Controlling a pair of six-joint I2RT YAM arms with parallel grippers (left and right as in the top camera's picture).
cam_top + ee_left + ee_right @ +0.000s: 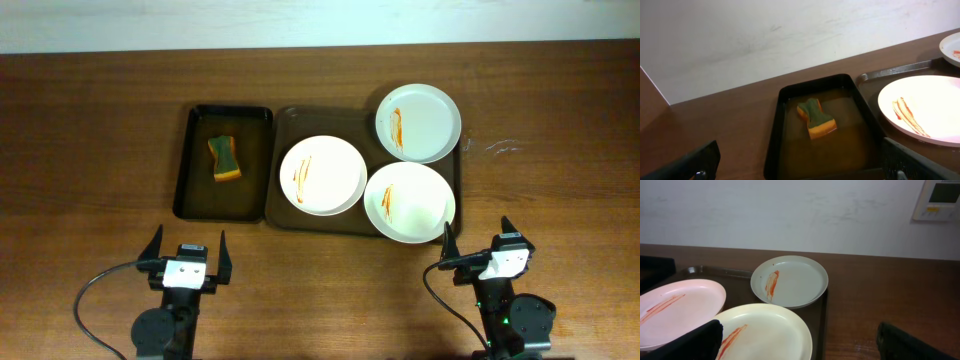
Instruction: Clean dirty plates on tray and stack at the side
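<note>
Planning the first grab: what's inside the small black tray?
A green-and-orange sponge lies in the black tray, seemingly in shallow liquid. Whatever is beneath the sponge is hidden.

A dark brown wooden table with a visible grain fills the scene. Along its far edge rises a plain white wall, faintly scuffed. A small white control panel hangs far right. The light is soft and even.

No legible text, brand or number appears in any view. A wall-mounted control panel in the right wrist view carries a small display and tiny markings, all too blurred to read.
</note>
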